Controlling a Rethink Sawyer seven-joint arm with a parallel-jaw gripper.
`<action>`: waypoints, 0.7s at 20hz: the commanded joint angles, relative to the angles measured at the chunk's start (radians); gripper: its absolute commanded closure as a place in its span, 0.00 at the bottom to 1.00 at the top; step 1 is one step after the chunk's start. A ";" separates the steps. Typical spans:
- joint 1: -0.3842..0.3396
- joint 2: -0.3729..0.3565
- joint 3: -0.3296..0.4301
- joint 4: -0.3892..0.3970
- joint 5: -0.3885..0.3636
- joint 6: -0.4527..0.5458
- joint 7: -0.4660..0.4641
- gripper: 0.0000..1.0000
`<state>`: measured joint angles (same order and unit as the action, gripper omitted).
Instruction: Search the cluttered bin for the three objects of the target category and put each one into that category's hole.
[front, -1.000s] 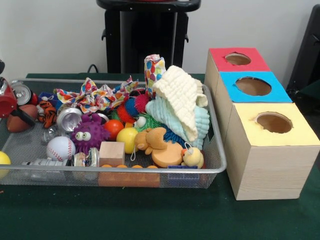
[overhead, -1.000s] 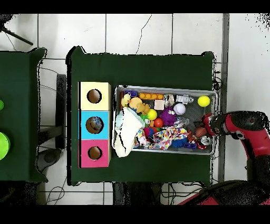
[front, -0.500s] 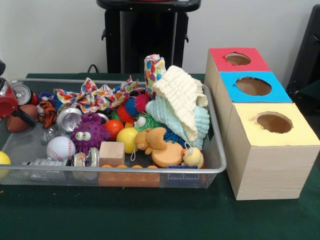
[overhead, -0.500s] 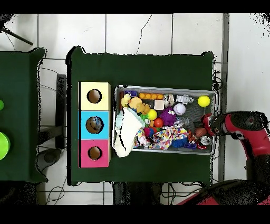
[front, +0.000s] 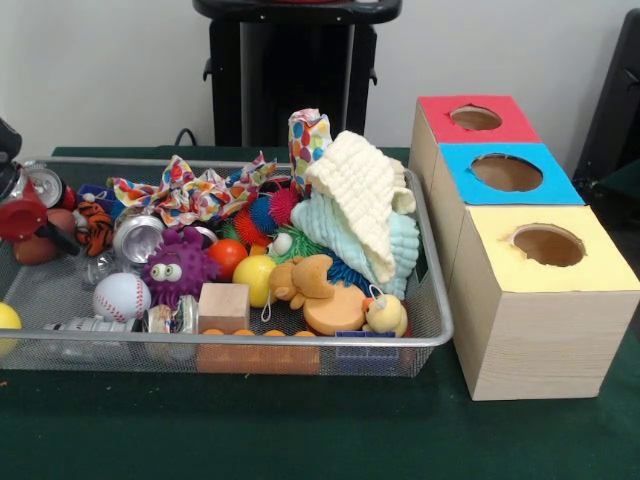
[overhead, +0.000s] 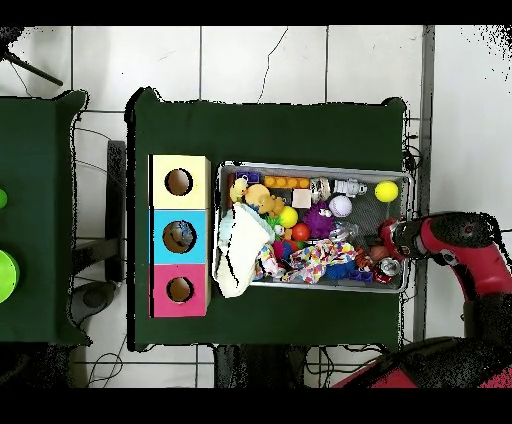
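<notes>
Table (front: 300, 440): a dark green cloth covers it; the bin and the boxes stand on it side by side.
Bin (front: 230, 342): a wire mesh tray, heaped full, in the front view left of the boxes and just beside them.
Near row of the bin: a yellow ball (front: 7, 318) at the left edge, a baseball (front: 121, 296), a crushed can (front: 172, 318), a wooden cube (front: 224, 306), a yellow duck (front: 385, 315) at the right.
Middle of the bin: a purple fuzzy toy (front: 176, 267) with big eyes, an orange ball (front: 228, 256) touching it, a second yellow ball (front: 256, 278), a brown teddy (front: 300, 278) lying on an orange disc (front: 335, 310).
Right of the bin: a cream cloth (front: 362, 200) draped over a pale blue cloth (front: 385, 250), the tallest pile there.
Far side of the bin: a dotted bright cloth (front: 190, 195) strung along the back, spiky red and blue balls (front: 268, 212) beneath it, a silver can (front: 137, 237), a tiger toy (front: 95, 226).
Boxes: three wooden ones in a row, each with a round hole on top; yellow box (front: 545, 250) nearest, blue box (front: 505, 172) behind it, red box (front: 475, 118) farthest.
Gripper (front: 22, 215): red and black, low over the bin's far left corner, against a brown ball (front: 35, 250) and beside another can (front: 42, 185); I cannot tell how wide it stands or whether it has hold of anything.
Arm (overhead: 462, 245): in the overhead view it reaches to the bin's right end.
</notes>
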<state>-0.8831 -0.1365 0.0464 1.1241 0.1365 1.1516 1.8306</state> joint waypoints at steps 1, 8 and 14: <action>0.013 0.060 0.027 -0.099 -0.079 -0.115 -0.020 1.00; -0.002 0.097 0.041 -0.139 -0.090 -0.144 -0.045 1.00; -0.025 0.114 0.077 -0.115 -0.065 -0.177 -0.057 1.00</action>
<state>-0.8633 -0.1050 0.0656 1.0573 0.1174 1.1518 1.8306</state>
